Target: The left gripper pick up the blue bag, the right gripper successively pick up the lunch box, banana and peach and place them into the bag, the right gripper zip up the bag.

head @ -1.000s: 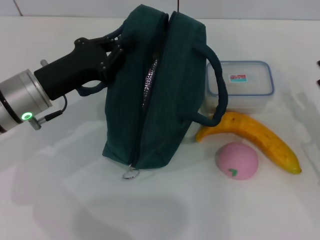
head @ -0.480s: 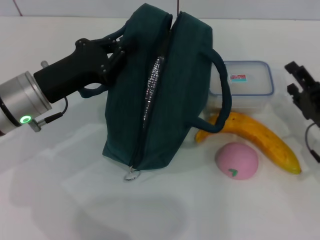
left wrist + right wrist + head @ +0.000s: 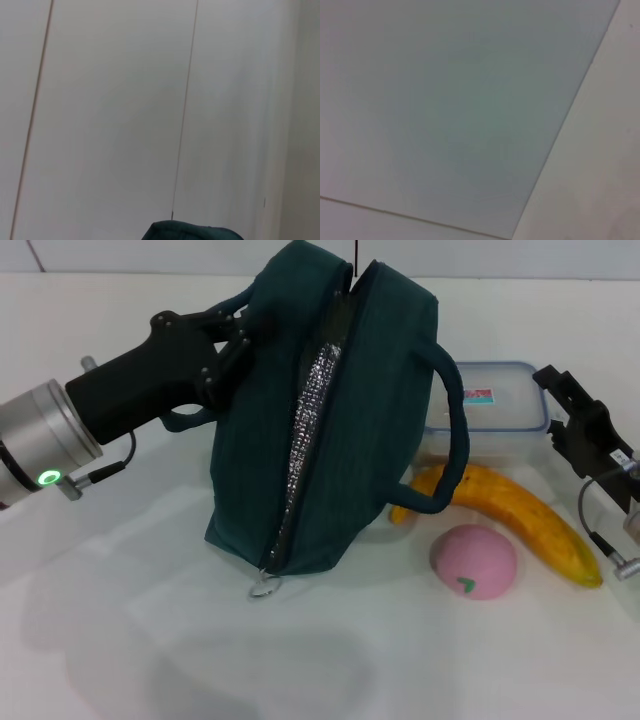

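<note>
Hiding lunch box (image 3: 497,410), perhaps partly

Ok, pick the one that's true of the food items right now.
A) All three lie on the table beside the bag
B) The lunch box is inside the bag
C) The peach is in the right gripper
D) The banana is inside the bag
A: the lunch box, banana and peach all rest on the table on the right side of the blue bag; the right gripper holds nothing.

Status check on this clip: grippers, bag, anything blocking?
Left gripper shut on blue bag side, zip open. Right gripper open beside lunch box, empty. Banana and peach on table, nothing blocking.
</note>
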